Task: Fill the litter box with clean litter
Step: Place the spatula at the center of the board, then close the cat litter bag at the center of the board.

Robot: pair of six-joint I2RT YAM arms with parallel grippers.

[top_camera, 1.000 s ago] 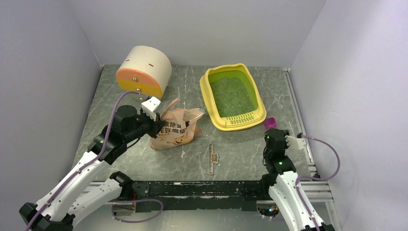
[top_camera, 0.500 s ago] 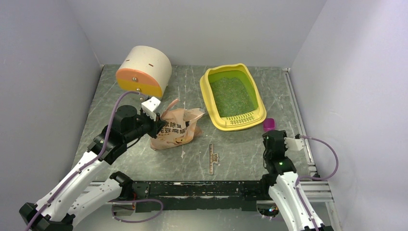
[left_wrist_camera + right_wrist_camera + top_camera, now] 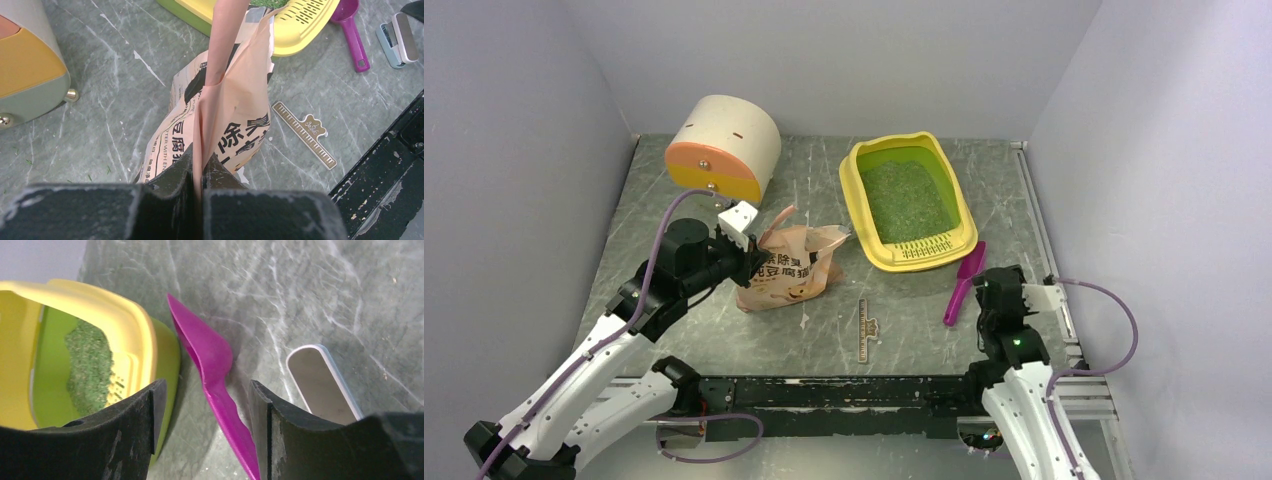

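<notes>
The yellow litter box (image 3: 862, 212) with its lime-green pan stands at the back right of the table. The clean litter (image 3: 907, 198) covers its floor as a greenish speckled layer. In the right wrist view the litter box (image 3: 127, 327) and the litter (image 3: 90, 365) lie to the left. My right gripper (image 3: 207, 390) is open just above the table, with the magenta scoop (image 3: 210, 355) between its fingers, close to the right one. The scoop (image 3: 965, 283) lies flat beside the box. My left gripper (image 3: 198, 170) is shut on a fold of the pink printed bag (image 3: 235, 115), which stands left of the box.
A cream-and-orange cylindrical container (image 3: 724, 148) sits at the back left. A gold ruler-shaped clip (image 3: 863, 328) lies in front of the bag. A grey-and-white clip (image 3: 322, 385) rests right of the scoop. Walls close in the table on three sides.
My right jaws have opened and the scoop has dropped flat onto the table, its handle pointing towards the near edge. The left arm and the bag have not moved.
</notes>
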